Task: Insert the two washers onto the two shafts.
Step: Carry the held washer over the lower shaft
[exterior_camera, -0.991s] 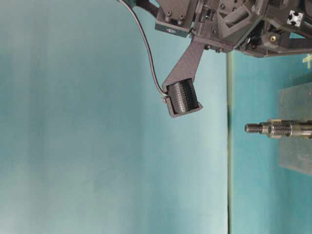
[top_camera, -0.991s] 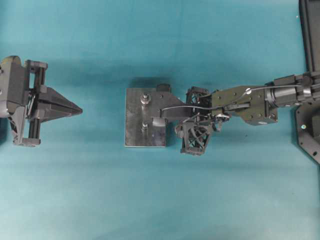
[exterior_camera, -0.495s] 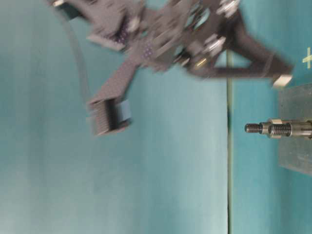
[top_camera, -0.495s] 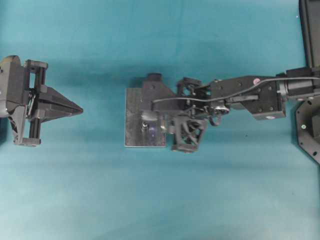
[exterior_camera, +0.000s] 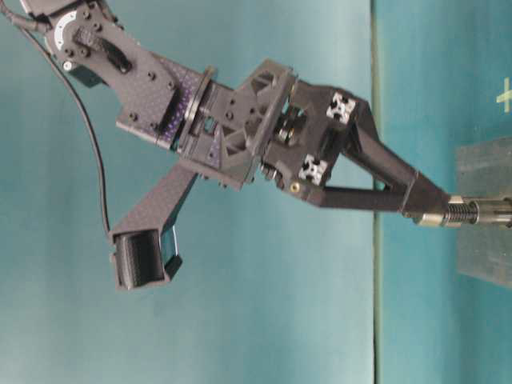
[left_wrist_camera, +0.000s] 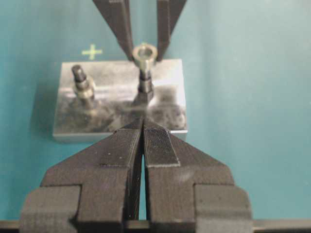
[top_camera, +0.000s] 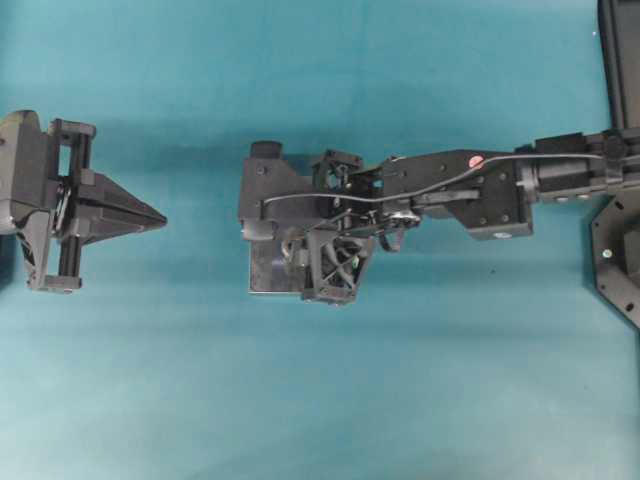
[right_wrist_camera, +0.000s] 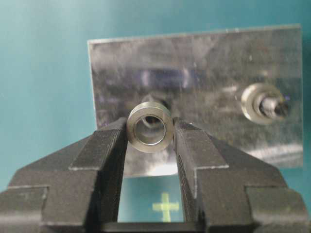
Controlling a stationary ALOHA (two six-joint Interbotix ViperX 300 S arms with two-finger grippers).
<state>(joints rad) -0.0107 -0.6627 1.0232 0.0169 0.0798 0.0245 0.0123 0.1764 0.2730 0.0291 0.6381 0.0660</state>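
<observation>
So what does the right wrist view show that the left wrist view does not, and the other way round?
Right wrist view alone: the washer seen through its bore, pinched between the right gripper pads, and a second shaft already wearing a ring at its base.

Left wrist view alone: the left gripper, shut and holding nothing, short of the plate, and the washer sitting at the top of the nearer shaft.

Both: the metal plate, the two shafts, the held washer, the teal table and a yellow cross mark.
</observation>
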